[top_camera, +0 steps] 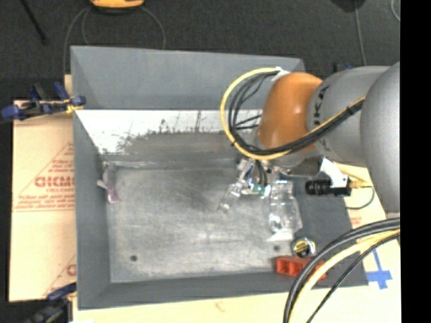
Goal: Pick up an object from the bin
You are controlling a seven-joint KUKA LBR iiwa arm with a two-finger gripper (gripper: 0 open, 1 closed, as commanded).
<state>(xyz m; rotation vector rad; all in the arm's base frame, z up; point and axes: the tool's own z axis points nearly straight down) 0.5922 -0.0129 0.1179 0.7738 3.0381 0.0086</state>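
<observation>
Since the task names no thing, take as the candidate the clear plastic piece (pixel 283 214) that lies on the floor of the bin (pixel 91 234) at centre right of the frame, nearest to the claw (pixel 258 186). Judged by its look, this piece is light, thin-walled and stiff. Its smooth, glossy surface is likely to slip under pressure, and it may crack or spring away if squeezed hard. Its outline is hard to make out against the grey floor. Take hold across its narrower width, near the middle, where two opposite walls should give a flat bearing, and avoid the ends. The claw hangs beneath the orange cover (pixel 286 110) of the wrist, low over the floor. The clear plastic piece lies just below it and slightly to its right in the frame; whether the two touch cannot be told. Whether the claw is apart or together cannot be told, and nothing can be seen gripped in it. Other things lie further off: a yellow and black round piece (pixel 304 247) and a red piece (pixel 287 266) at lower right, near the bin's corner, and a small pale piece (pixel 110 188) well apart at the left of the floor.
</observation>
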